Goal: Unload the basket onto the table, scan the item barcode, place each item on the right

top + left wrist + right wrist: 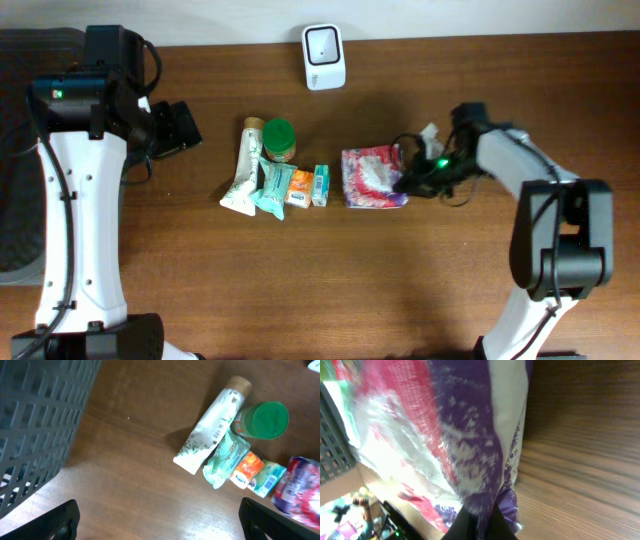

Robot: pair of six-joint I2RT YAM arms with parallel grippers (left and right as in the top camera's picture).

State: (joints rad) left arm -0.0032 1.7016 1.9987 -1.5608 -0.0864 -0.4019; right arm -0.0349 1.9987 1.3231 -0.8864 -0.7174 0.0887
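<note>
The pink-and-purple packet [374,178] lies on the desk [300,290], right of centre. The right fingers [476,527] are closed on the edge of its wrapper at its right side (a thin hold, judged liable to slip on lifting). Gripping at the edge probably leaves both faces free to present to the scanner [324,44] at the desk's far edge. A tube [243,170], a green-lidded jar [279,140] and small cartons lie just left. The left fingers [178,126] stand wide, holding nothing, well apart.

We find the packet [470,435] blurred, overrunning the right wrist view. Left fingers [60,520] are cropped below; the boxes' [248,468] print is unreadable.
</note>
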